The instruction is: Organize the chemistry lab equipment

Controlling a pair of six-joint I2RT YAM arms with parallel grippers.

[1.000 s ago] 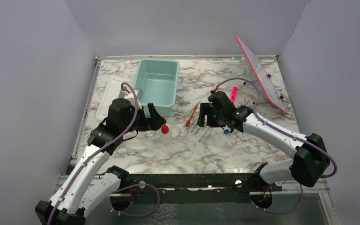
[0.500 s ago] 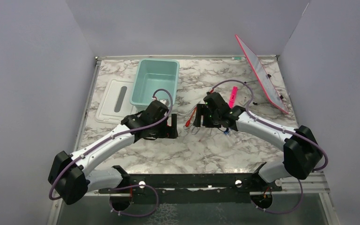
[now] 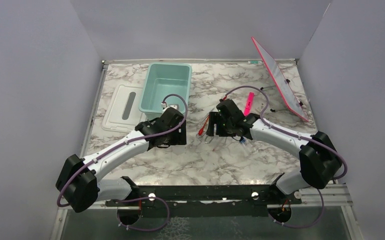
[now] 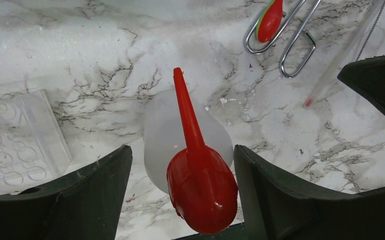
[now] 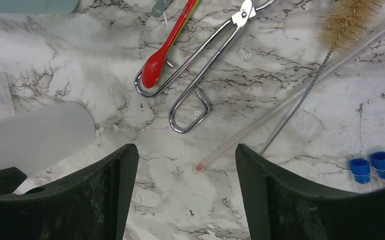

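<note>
The top camera sits high up, above and behind the two arms. It looks down and forward from far away, so it sees the whole white marble table (image 3: 220, 160). The white and black left arm (image 3: 115, 151) is on the left and the white and black right arm (image 3: 280, 136) is on the right.

The left wrist camera rides on the left gripper (image 4: 180, 152). It looks down at the table from very close, past two dark fingers (image 4: 80, 200). The right wrist camera does the same on the right gripper (image 5: 185, 150).

Both wrist views share three things: the shiny wire metal tongs (image 4: 295, 47), the thin clear rod (image 4: 340, 59) and the small see-through squeeze bottle with a red nozzle (image 4: 200, 185). In the top view the tongs look tiny, near the middle.
</note>
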